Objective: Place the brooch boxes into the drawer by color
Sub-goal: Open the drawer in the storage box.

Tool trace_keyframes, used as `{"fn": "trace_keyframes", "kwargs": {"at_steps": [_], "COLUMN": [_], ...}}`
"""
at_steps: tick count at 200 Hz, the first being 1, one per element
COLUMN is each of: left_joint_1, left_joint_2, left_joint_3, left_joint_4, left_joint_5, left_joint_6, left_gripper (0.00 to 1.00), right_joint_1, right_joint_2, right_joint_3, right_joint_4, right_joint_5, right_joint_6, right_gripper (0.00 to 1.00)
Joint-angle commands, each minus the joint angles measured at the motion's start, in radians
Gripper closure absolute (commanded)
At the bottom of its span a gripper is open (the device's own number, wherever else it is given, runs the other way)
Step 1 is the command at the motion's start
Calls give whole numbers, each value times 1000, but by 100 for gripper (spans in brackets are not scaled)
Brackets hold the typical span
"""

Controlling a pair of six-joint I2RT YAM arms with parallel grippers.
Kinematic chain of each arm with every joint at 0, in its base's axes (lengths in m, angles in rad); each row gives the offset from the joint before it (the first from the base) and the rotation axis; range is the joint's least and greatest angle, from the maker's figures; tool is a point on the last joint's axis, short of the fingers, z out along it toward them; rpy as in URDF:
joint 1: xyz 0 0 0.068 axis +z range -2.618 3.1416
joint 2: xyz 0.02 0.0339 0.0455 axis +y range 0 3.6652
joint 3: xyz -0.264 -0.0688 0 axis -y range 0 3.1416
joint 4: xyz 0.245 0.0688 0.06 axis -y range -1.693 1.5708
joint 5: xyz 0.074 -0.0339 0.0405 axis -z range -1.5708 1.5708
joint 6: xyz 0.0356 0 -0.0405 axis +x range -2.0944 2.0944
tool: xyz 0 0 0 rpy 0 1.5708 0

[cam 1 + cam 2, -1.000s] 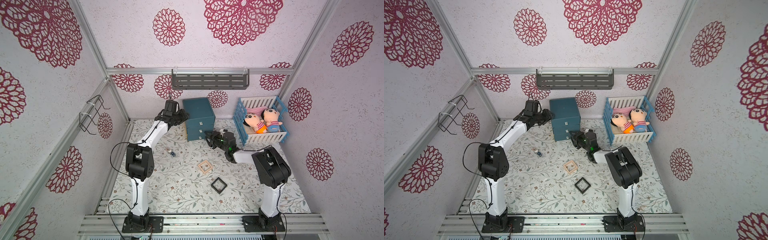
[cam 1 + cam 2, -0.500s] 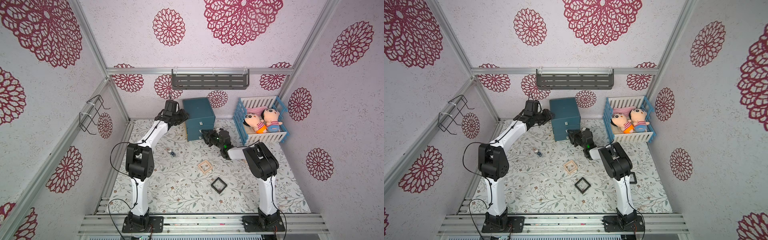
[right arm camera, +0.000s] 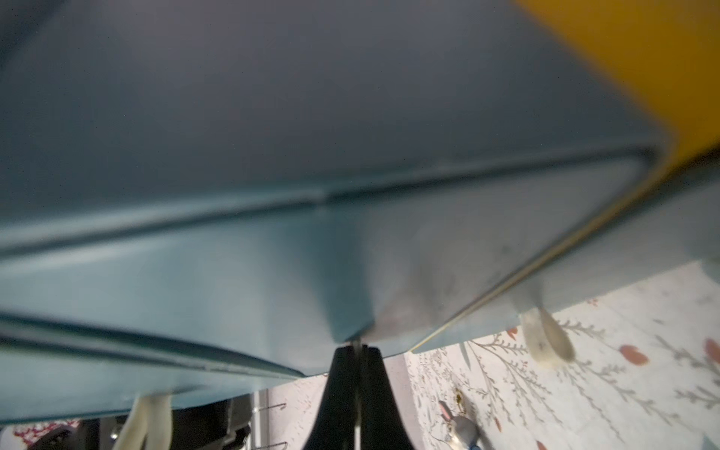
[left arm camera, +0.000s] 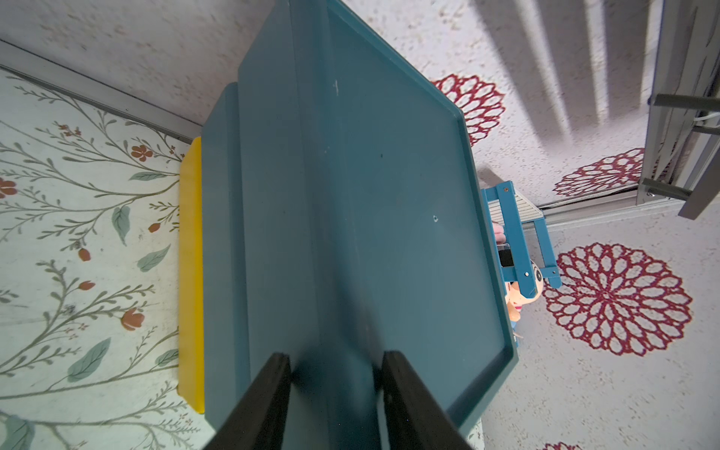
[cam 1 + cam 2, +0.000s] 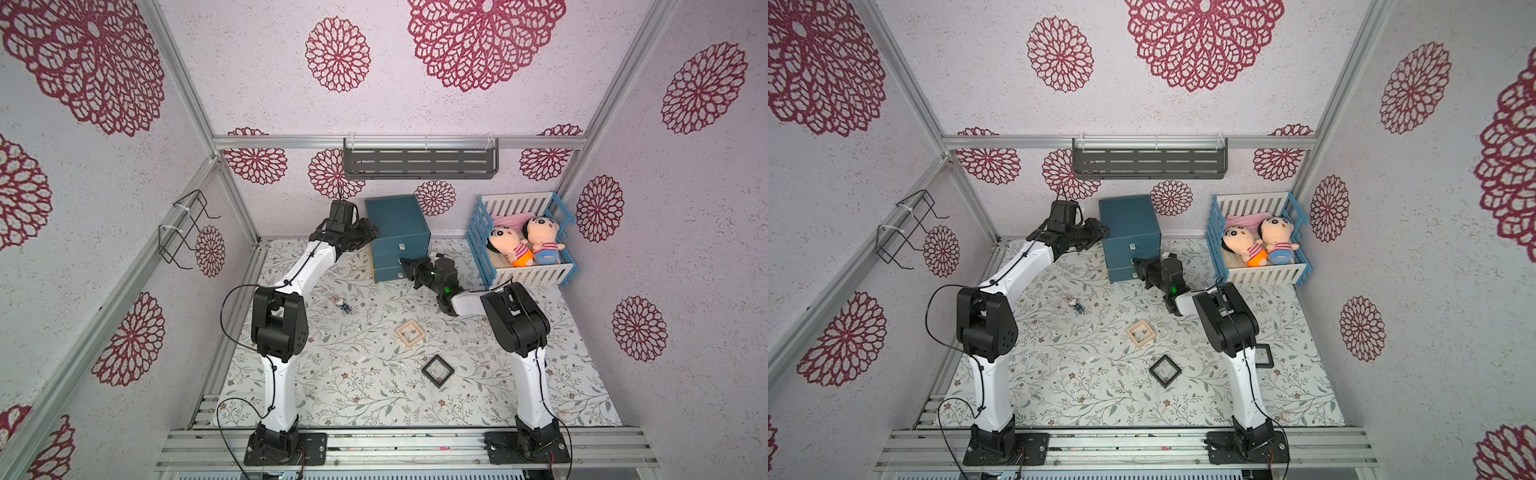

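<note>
The teal drawer (image 5: 398,220) stands at the back of the mat, also in the left wrist view (image 4: 389,218). My left gripper (image 5: 372,235) (image 4: 337,356) is clamped on its upper left edge, which runs between the parted fingers. My right gripper (image 5: 404,267) (image 3: 356,346) is shut on the middle drawer's clear pull; the other pulls (image 3: 545,335) hang free. A pale pink brooch box (image 5: 410,333) and a black one (image 5: 437,371) lie flat mid-mat. A second black box (image 5: 1263,356) shows behind my right arm. A yellow edge (image 4: 191,272) lines the chest's foot.
A blue-and-white crib (image 5: 532,272) with two dolls (image 5: 509,245) stands right of the chest, close behind my right arm. A grey shelf (image 5: 419,162) hangs on the back wall, a wire rack (image 5: 183,228) on the left wall. A small trinket (image 5: 343,306) lies on the mat.
My right gripper has moved left up to the chest's front and closed on the middle pull. The left arm and the boxes on the mat have not moved.
</note>
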Motion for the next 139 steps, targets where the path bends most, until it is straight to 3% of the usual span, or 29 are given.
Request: {"fn": "trace_keyframes", "kwargs": {"at_steps": [1,139], "left_joint_1": [-13,-14], "left_joint_2": [-27,-47], "left_joint_3": [0,-27], "left_joint_4": [-45,-36], "left_joint_5": [6,1], "left_joint_6": [12,11], "left_gripper": [56,56], "right_joint_1": [8,52], "right_joint_2": [-14,-285], "right_joint_3": [3,-335], "right_joint_4": [25,138], "right_joint_5": [23,59], "right_joint_6": [-1,22], "right_gripper": [100,100]}}
